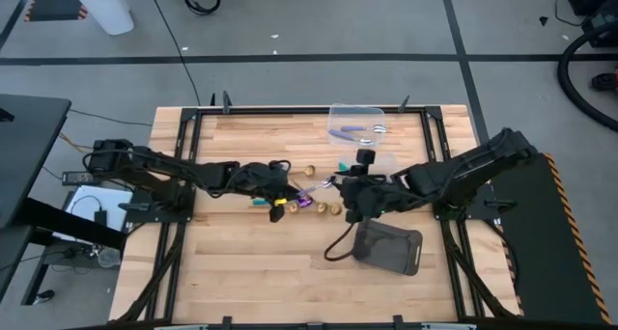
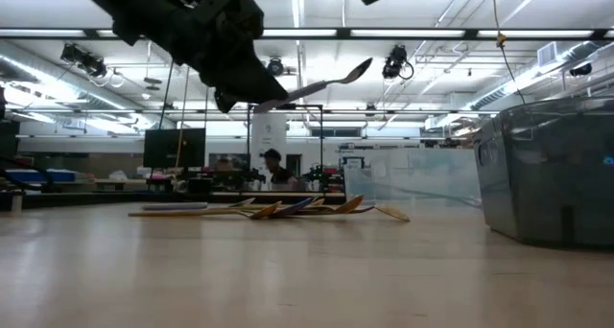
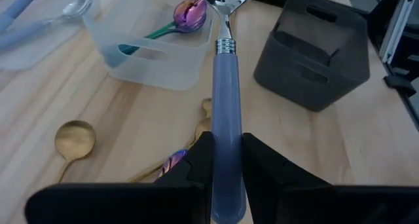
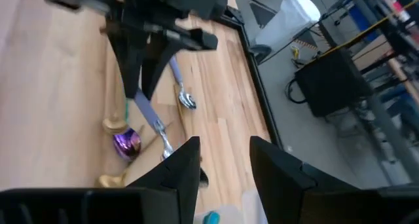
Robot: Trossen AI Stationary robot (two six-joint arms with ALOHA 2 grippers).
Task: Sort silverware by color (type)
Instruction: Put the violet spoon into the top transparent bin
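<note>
The step in hand is judged to be the carrying of one picked spoon toward its tub. In the left wrist view, the left gripper is closed on a lilac-handled spoon: the two dark fingers press against the handle on either side, and the silver bowl points forward, away from the wrist. In the low view the spoon is seen lifted clear of the table, tilted bowl-upward.

Below and just beyond the gripper, loose pieces lie on the wood — a gold spoon and a rainbow-coloured spoon that is partly hidden by the fingers. In the low view these form one flat pile near the table's middle.

Farther on, a small clear tub is seen with a rainbow spoon lying in it, its bowl resting on the rim. Beside it stands a dark grey tray. At the far edge of the table, a second clear tub holds lilac-handled pieces.

The right gripper hovers near the pile with its fingers apart and nothing between them.

The next move calls for the held spoon to be carried past the nearer tub — which holds the rainbow finish — to the far tub, lowered over it, and released. Clearance from the right arm is to be kept, as both grippers are close together at the table's middle.
</note>
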